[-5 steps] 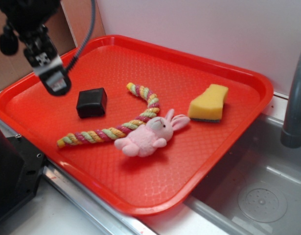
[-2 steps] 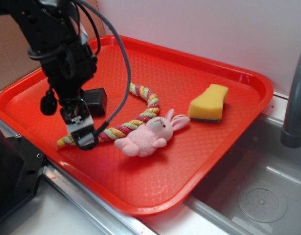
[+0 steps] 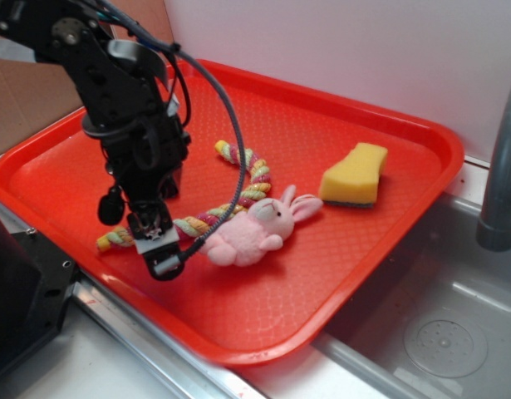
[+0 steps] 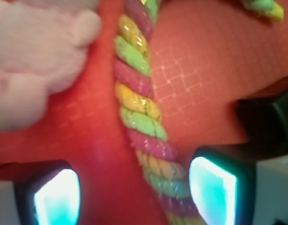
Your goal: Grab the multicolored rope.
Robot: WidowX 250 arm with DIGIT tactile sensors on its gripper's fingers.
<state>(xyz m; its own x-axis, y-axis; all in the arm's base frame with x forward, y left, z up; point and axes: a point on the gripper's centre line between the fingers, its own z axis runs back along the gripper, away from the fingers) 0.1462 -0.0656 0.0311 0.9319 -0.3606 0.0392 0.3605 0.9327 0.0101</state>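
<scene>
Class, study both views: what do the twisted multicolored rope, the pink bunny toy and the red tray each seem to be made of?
The twisted multicolored rope looks like soft cotton-type fibre: fuzzy yellow, pink and green strands with glinting threads. The pink bunny toy appears to be plush fabric, with a matte, fluffy surface. The red tray is probably moulded plastic: slightly glossy, with a fine embossed grid.

Kitchen: steel sink point(image 3: 438, 324), faucet point(image 3: 500, 166), sponge point(image 3: 355, 174).

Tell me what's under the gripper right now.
Under the open gripper lies the multicolored rope, running between the pads on the red tray. The pink plush bunny sits beside it. The arm hides part of the rope.
</scene>
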